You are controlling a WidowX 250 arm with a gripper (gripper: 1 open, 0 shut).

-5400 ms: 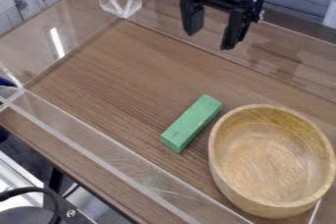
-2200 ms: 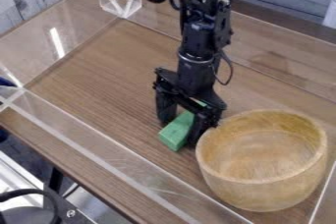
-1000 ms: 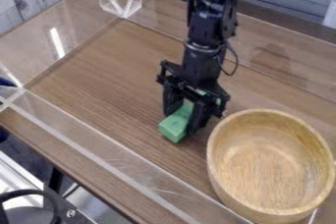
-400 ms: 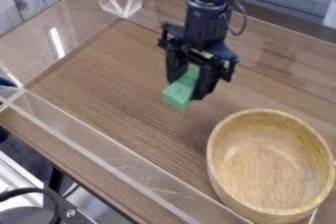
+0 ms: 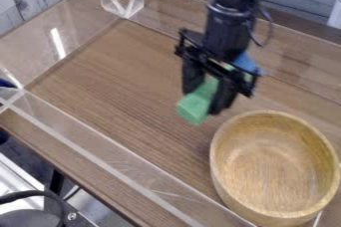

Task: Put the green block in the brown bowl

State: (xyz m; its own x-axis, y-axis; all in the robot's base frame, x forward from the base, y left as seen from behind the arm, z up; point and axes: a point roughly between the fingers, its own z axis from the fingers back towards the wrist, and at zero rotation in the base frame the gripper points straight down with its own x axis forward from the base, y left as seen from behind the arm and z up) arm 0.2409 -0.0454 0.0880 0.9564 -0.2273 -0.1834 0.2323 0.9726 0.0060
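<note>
Fingers [image 5: 210, 83] around green block [image 5: 197, 102], brown bowl [image 5: 274, 168] empty.

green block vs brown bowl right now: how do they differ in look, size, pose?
Colour and shape: the bright green, flat-sided rectangular block is a slim bar; the light-brown round wooden bowl is a wide, hollow vessel.
Size: the block is much smaller than the bowl.
Pose: the block is up in the grip of the black gripper; the bowl sits open side up on the wooden table.
</note>
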